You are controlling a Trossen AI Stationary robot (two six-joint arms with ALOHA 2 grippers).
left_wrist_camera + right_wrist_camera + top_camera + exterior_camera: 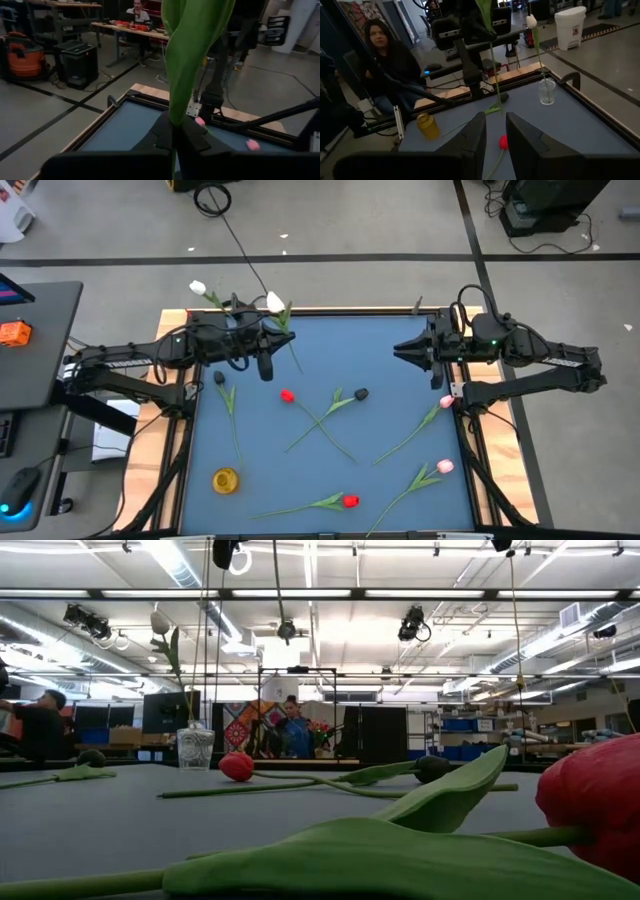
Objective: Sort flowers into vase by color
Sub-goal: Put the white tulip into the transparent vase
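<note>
Leaf fills left wrist lens: left gripper [268, 340] clamps white tulip [275, 303] beside glass vase [546, 91]; stem may miss the mouth; right gripper [402, 352] parted, empty

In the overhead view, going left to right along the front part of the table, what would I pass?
Yellow vase → red tulip head → pink tulip head.

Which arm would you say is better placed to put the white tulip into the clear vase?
Left. The left gripper already holds the white tulip by its stem near the clear vase. The right gripper is empty and open.
</note>
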